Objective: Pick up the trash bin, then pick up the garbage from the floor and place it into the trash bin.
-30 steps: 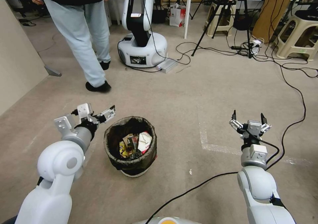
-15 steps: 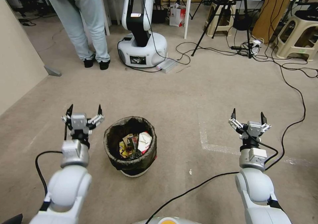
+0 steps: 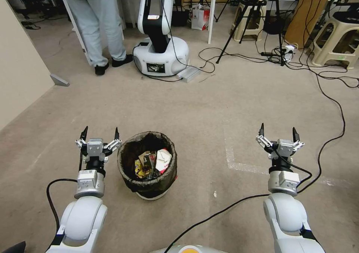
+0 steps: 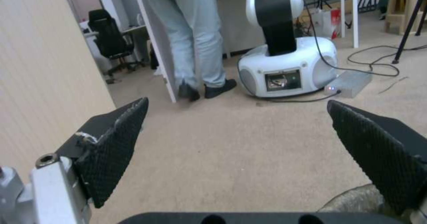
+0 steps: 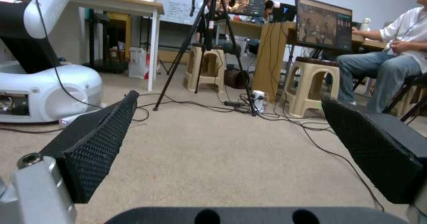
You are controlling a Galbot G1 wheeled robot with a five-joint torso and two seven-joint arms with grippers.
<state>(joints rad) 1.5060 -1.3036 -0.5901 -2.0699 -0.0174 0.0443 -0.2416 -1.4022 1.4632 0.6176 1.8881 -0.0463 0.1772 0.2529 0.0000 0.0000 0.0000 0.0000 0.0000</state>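
Floor: beige carpet (image 3: 209, 103)
On it: round white plastic trash bin with dark bag liner (image 3: 147, 165), black cables (image 3: 329, 99), white tape marks (image 3: 239, 163)

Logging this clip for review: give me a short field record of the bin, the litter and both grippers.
trash bin: upright on the carpet, dark liner over its rim
garbage: packets and wrappers lying inside the bin
left gripper: open, empty, beside the bin, not touching it
right gripper: open, empty, well apart from the bin

Even indoor light, wrist views perhaps soft
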